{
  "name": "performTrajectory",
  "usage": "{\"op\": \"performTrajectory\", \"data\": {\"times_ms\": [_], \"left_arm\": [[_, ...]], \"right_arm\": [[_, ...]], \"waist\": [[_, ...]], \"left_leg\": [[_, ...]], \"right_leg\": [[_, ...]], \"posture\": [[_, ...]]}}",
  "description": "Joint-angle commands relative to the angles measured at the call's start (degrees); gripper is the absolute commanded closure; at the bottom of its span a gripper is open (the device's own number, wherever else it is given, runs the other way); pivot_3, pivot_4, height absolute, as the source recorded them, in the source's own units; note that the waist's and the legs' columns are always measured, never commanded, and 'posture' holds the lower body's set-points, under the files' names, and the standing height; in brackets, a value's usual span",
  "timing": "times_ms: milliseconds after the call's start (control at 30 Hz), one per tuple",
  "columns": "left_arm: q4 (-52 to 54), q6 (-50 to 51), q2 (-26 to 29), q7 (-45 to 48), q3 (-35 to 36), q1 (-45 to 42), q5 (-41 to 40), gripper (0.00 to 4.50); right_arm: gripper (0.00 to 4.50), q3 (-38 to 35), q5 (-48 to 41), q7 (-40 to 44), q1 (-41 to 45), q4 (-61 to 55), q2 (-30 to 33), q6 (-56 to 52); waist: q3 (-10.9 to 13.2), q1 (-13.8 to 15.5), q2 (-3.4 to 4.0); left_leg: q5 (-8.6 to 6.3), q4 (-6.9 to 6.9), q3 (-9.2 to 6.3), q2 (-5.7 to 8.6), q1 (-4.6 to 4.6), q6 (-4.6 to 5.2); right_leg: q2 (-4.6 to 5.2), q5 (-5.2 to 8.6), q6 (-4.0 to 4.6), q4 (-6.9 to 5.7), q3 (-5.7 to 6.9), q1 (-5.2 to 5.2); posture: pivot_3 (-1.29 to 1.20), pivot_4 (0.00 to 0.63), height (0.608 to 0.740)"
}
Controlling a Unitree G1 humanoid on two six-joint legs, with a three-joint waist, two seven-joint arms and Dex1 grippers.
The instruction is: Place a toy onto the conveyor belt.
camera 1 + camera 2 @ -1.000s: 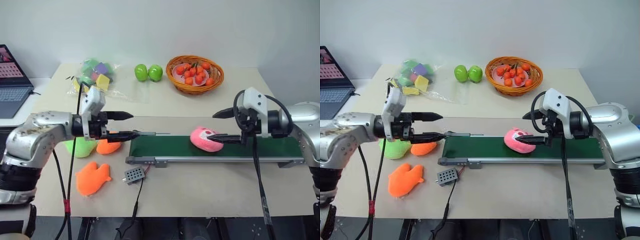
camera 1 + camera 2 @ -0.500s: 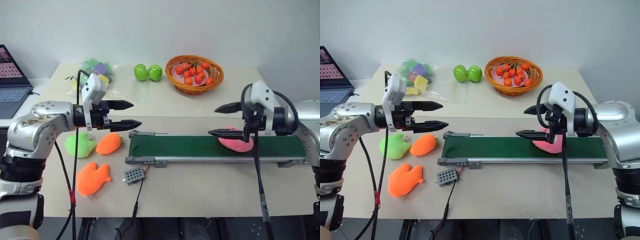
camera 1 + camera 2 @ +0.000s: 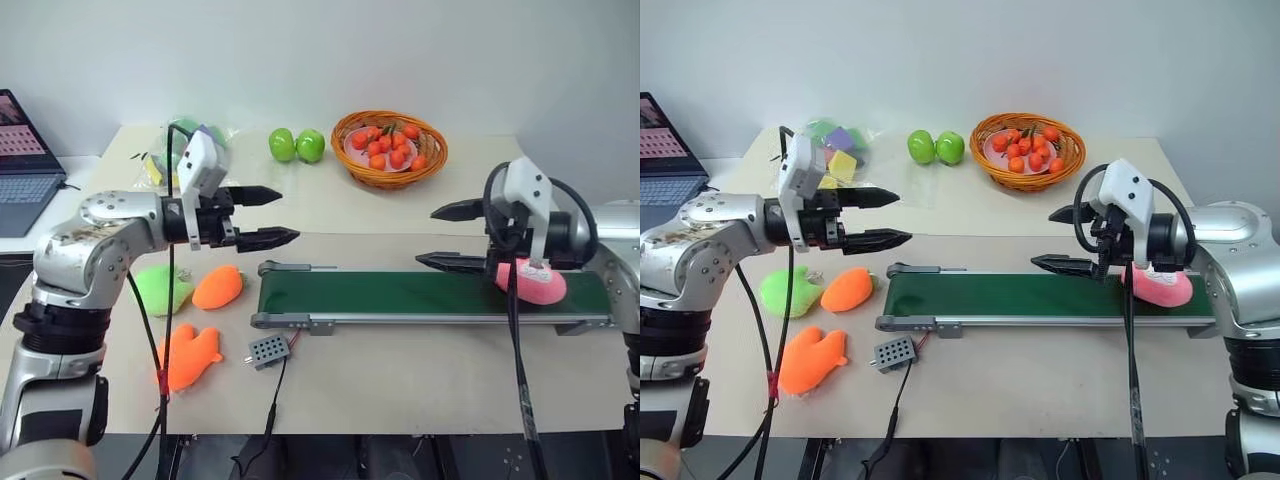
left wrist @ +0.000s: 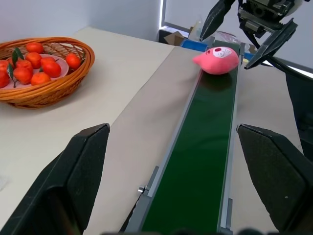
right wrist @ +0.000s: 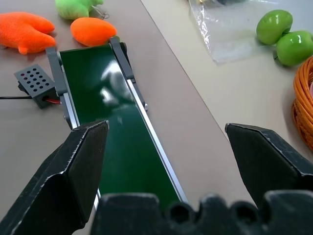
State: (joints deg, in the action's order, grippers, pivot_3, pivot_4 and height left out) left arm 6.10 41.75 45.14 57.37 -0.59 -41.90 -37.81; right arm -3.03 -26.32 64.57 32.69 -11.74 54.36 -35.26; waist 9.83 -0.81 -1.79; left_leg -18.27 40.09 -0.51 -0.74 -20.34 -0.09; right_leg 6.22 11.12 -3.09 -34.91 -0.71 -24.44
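A hot-pink plush toy (image 3: 531, 283) lies on the dark-green conveyor belt (image 3: 400, 294) near its right end roller, close to the surface's right edge, so the placing looks done. The right pincer (image 3: 451, 236) hovers well above the belt beside the toy, its two black fingers spread and holding nothing, a pose that fits a release. The left pincer (image 3: 268, 216) hangs spread and empty over the surface's left half, above the belt's other end and clear of the lime-green plush (image 3: 160, 289) and two orange plush toys (image 3: 217, 286) lying near the left edge, apparently parked out of the way. Toward the far edge, a wicker basket (image 3: 390, 149) holds small orange fruits, and a clear bag (image 3: 190, 150) holds coloured foam blocks. Two green apples (image 3: 297, 145) sit between them.
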Motion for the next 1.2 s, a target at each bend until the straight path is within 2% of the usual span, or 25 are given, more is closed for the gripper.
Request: {"op": "performTrajectory", "data": {"times_ms": [33, 400, 1200], "left_arm": [[1.2, 0.6, 0.2, -1.4, 2.9, -1.1, 0.1, 0.07], [3.0, 2.6, -2.1, -5.1, 5.8, -0.9, -1.7, 0.07], [0.9, 2.3, -3.9, -4.7, 4.6, -2.8, 0.2, 0.07]], "right_arm": [[0.00, -3.3, -2.0, -0.5, -0.1, -2.0, 0.1, 0.4], [0.00, -3.4, -3.5, -1.4, 0.6, -1.6, -1.1, 0.5], [0.00, -3.0, -2.8, -1.5, 0.7, -1.6, -1.8, 0.5]], "waist": [[0.0, 0.0, 0.00], [0.0, 0.0, 0.00], [0.0, 0.0, 0.00]], "left_leg": [[0.00, 0.00, 0.00, 0.00, 0.00, 0.00], [0.00, 0.00, -0.01, 0.00, 0.00, 0.00], [0.01, 0.00, -0.01, 0.00, 0.00, -0.01]], "right_leg": [[0.00, 0.00, 0.00, 0.00, -0.01, 0.00], [0.00, 0.00, 0.00, 0.00, -0.01, 0.00], [0.00, 0.00, 0.00, 0.00, -0.01, 0.00]], "posture": [[0.00, 0.150, 0.738], [0.00, 0.150, 0.738], [0.00, 0.150, 0.738]]}}
